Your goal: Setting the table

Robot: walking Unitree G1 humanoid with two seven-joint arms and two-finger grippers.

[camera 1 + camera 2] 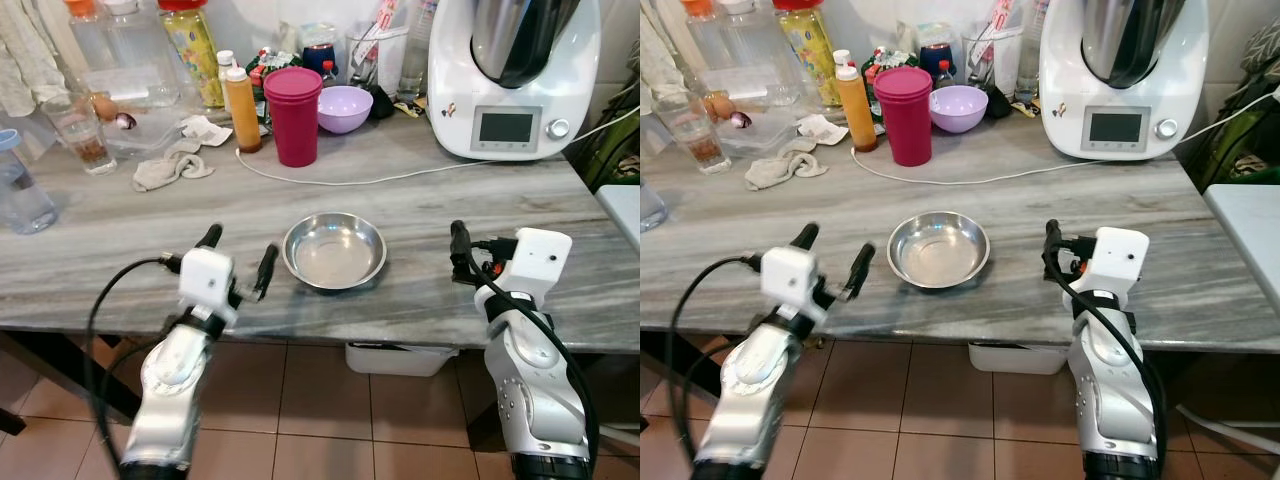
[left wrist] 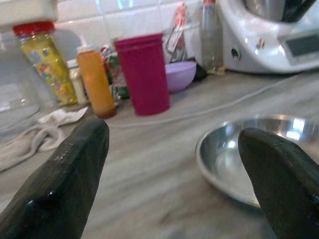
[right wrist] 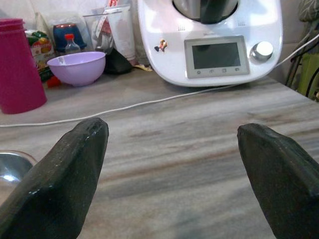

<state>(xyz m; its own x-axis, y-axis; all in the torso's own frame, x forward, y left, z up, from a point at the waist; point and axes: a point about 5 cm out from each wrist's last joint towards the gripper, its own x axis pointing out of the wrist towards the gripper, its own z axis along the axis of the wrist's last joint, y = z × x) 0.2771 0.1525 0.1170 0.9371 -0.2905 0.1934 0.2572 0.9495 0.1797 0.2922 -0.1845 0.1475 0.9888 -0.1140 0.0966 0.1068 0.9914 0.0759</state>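
Over the near edge of the grey counter (image 1: 120, 260), the left gripper (image 1: 238, 255) hovers with fingers spread wide, holding nothing; just beside it, the steel bowl (image 1: 334, 251) rests empty near the counter's front; well apart to the right, the right gripper (image 3: 174, 164) is likewise wide open and empty

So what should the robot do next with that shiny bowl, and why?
Probably slide the left gripper a little toward the steel bowl and close on its rim. That gripper is open, empty and closest to the bowl; the right gripper is open too, but over bare counter.
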